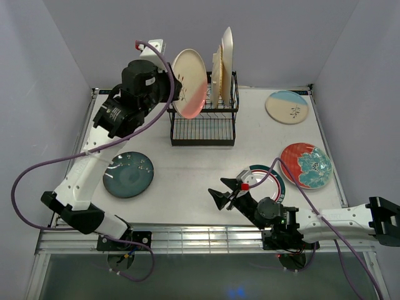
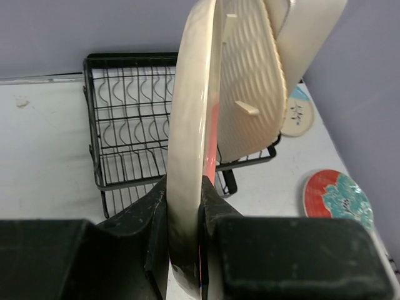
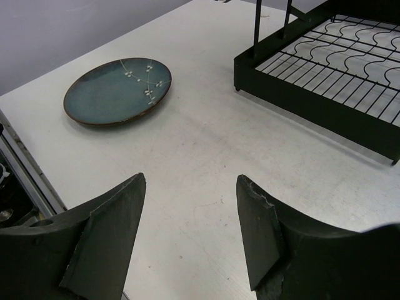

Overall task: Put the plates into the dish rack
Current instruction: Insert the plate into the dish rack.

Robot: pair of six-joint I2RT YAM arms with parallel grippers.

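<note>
Right pincer (image 1: 220, 189) hung open, empty, over the worktop (image 1: 187, 165). Four plates lay flat: dark teal (image 1: 128, 175), rimmed white (image 1: 265, 172), red floral (image 1: 305, 165), blue sprig (image 1: 287, 107). Left pincer (image 2: 185, 194) clamped a fifth, cream-pink (image 1: 189, 84), at the single dish rack (image 1: 203, 134); two, yellow (image 1: 217, 72) and white (image 1: 227, 53), stood inside.

Bright, even, diffuse light from above in all views, shadows soft and faint. Top view is sharp; white table (image 1: 187, 187) reads very pale, a weak grey shadow lies under the dish rack (image 1: 203, 131). Left wrist view: left gripper (image 2: 184, 219) casing is black and soft-focus along the bottom, the cream-pink plate (image 2: 187, 144) edge is close and slightly blurred with a pale sheen; the rack behind is sharper. Right wrist view: right gripper (image 3: 190, 237) fingers are near-black with little detail, while the dark teal plate (image 3: 119, 90) shows a soft gloss and the table texture is crisp.
</note>
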